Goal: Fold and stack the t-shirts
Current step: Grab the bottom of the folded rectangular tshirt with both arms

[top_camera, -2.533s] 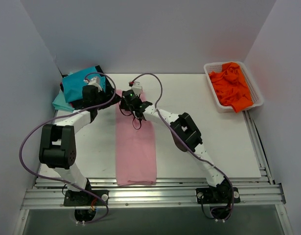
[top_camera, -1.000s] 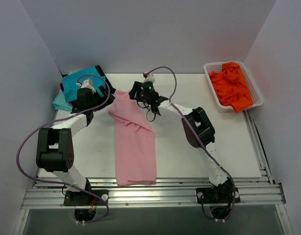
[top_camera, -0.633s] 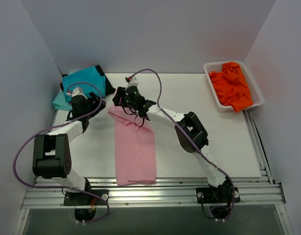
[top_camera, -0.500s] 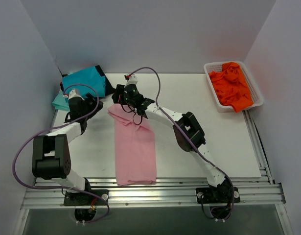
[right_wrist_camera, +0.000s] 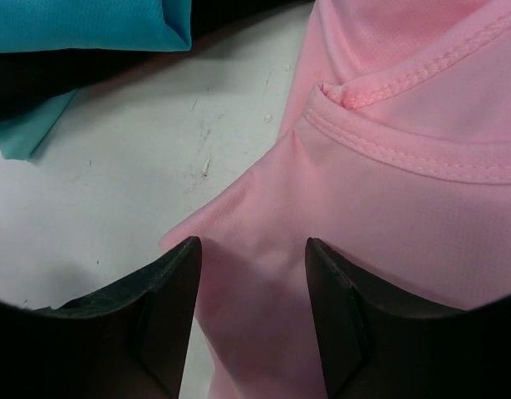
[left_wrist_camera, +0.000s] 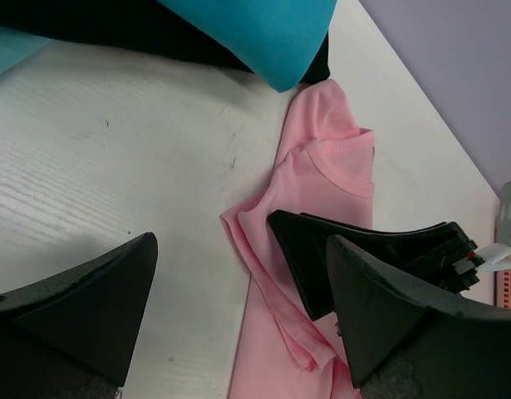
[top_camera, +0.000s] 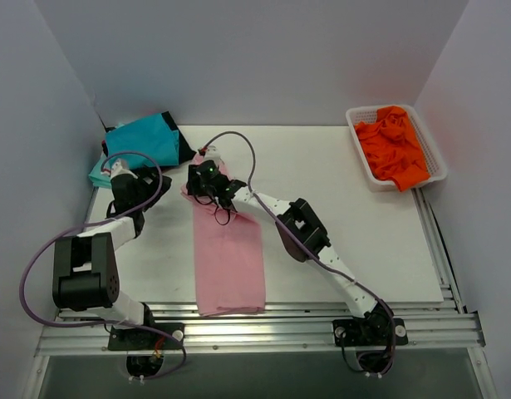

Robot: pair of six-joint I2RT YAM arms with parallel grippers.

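Directly under the right gripper [right_wrist_camera: 251,249], fingers parted a moderate way and gripping nothing: the collar end of the light pink t-shirt [top_camera: 230,258], rumpled there, stitched neckline showing. Stretched from that end toward the arms' bases as a long, narrow folded strip. Just left of it, the left gripper [left_wrist_camera: 238,249], spread wide above the white tabletop [top_camera: 363,241], holding nothing.

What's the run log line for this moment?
pink shirt: folded lengthwise | left jaws: open, beside it | right jaws: open over collar end
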